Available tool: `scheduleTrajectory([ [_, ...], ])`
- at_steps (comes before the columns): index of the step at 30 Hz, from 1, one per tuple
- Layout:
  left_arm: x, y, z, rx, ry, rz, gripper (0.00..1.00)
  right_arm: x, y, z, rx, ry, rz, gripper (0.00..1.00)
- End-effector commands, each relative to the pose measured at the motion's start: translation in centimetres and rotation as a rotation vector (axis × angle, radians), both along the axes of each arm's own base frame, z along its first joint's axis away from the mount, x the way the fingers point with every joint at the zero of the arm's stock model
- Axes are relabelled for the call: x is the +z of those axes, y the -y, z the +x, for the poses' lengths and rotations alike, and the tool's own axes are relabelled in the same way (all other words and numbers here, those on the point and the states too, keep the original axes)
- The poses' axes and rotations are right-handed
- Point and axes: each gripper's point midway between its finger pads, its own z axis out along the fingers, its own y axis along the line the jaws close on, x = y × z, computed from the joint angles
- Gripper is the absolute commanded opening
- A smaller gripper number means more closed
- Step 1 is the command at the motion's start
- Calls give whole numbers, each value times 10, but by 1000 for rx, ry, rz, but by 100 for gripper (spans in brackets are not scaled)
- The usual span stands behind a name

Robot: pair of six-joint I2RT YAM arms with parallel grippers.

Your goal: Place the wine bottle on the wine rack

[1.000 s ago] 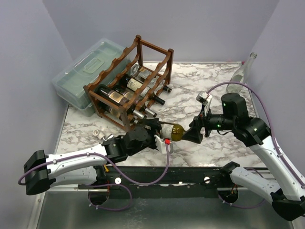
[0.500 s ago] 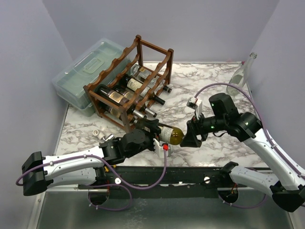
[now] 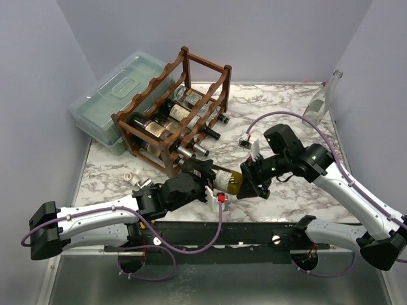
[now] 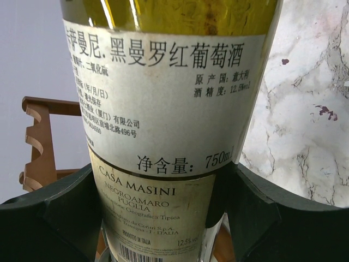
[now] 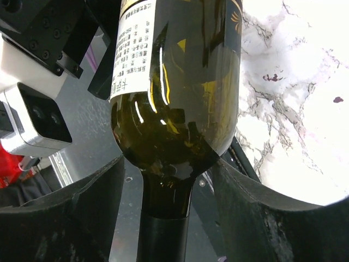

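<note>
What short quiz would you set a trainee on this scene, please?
1. True or false: the tiered reddish-brown wooden wine rack stands empty.
2. Which grips the labelled body of the dark green glass wine bottle? A) the left gripper B) the right gripper C) neither
3. Fill in: the right gripper's fingers stand either side of the bottle's ____.
Key: 1. False, stored bottles lie in it. 2. A. 3. neck.
</note>
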Motion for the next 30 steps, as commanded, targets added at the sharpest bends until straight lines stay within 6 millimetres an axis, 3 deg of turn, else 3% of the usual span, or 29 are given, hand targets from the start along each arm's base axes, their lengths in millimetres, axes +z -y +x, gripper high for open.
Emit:
scheduleTrajectory([
  [1, 37, 9, 1, -13, 60, -127, 0, 3, -1, -3, 8, -1, -16, 73],
  [3, 37, 9, 1, -10, 59, -126, 0, 3, -2, -5, 18, 2, -15, 81],
  [6, 37, 9, 0, -16, 58, -129, 0, 3, -2, -6, 26, 9, -12, 79],
  [9, 38, 10, 0, -15, 56, -132, 0, 2, -2, -4, 20, 13, -17, 55],
  [13, 41, 10, -1, -14, 45, -148, 0, -2, -1, 1, 0, 18, -38, 5],
  [14, 42, 10, -1, -14, 39, -157, 0, -2, -1, 2, -2, 24, -38, 1],
  [16, 45, 12, -3, -17, 22, -178, 14, -3, 1, 7, -29, 48, -50, 1],
  [20, 52, 18, -18, -88, -38, -243, 62, 0, 7, 17, -95, 108, -62, 0],
  [21, 52, 19, -21, -106, -52, -251, 85, 4, 8, 18, -98, 129, -53, 0],
  [22, 51, 21, -24, -122, -60, -255, 98, 7, 8, 18, -100, 143, -44, 1],
  [27, 54, 27, -33, -163, -108, -284, 99, 30, 16, 16, -118, 220, 1, 1],
  [30, 68, 24, -34, -149, -130, -345, 99, 36, 25, 16, -164, 235, -14, 1],
])
